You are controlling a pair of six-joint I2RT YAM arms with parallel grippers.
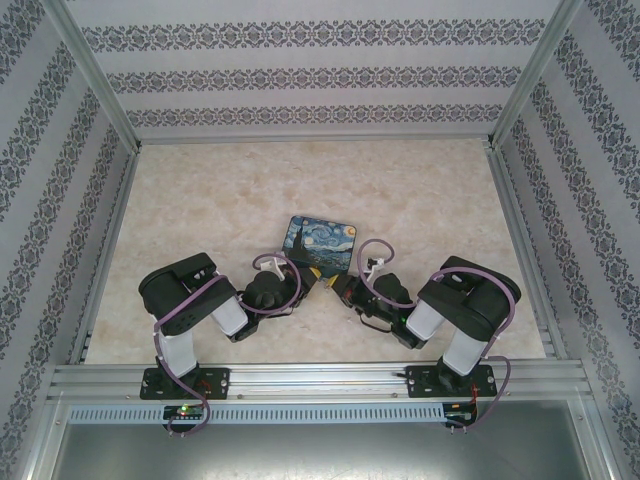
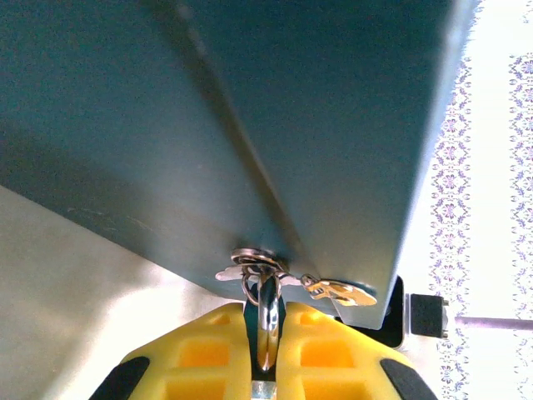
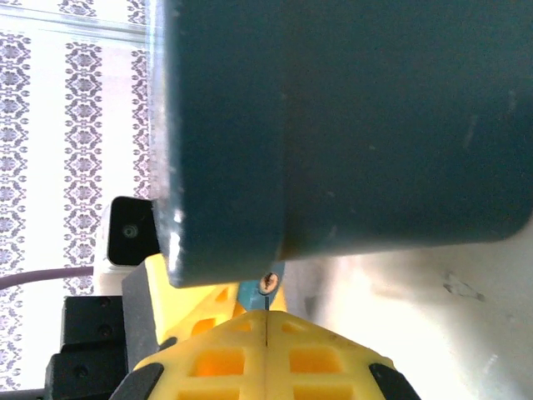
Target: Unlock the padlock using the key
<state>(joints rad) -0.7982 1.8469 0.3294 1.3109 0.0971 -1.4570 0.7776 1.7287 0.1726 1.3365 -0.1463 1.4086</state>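
Note:
The night-sky box (image 1: 322, 243) lies on the table, and its dark side looms close in both wrist views (image 2: 250, 125) (image 3: 350, 125). The small shiny padlock (image 2: 266, 321) hangs from the box's metal hasp ring (image 2: 252, 258), and my left gripper (image 2: 266, 310) (image 1: 302, 281) is shut on it. A brassy tab (image 2: 341, 292) sticks out beside the hasp. My right gripper (image 3: 266, 315) (image 1: 335, 288) is shut on a thin dark blade, apparently the key (image 3: 266, 303), edge-on. It points at a slotted brass disc (image 3: 268, 282) on the padlock under the box's corner.
Both arms crowd the box's near edge, fingertips almost meeting. One yellow finger of the left gripper (image 3: 200, 300) shows behind the right one. Open marbled table (image 1: 200, 210) lies around the box. Patterned walls (image 1: 320, 80) and a metal rail (image 1: 320, 380) enclose the workspace.

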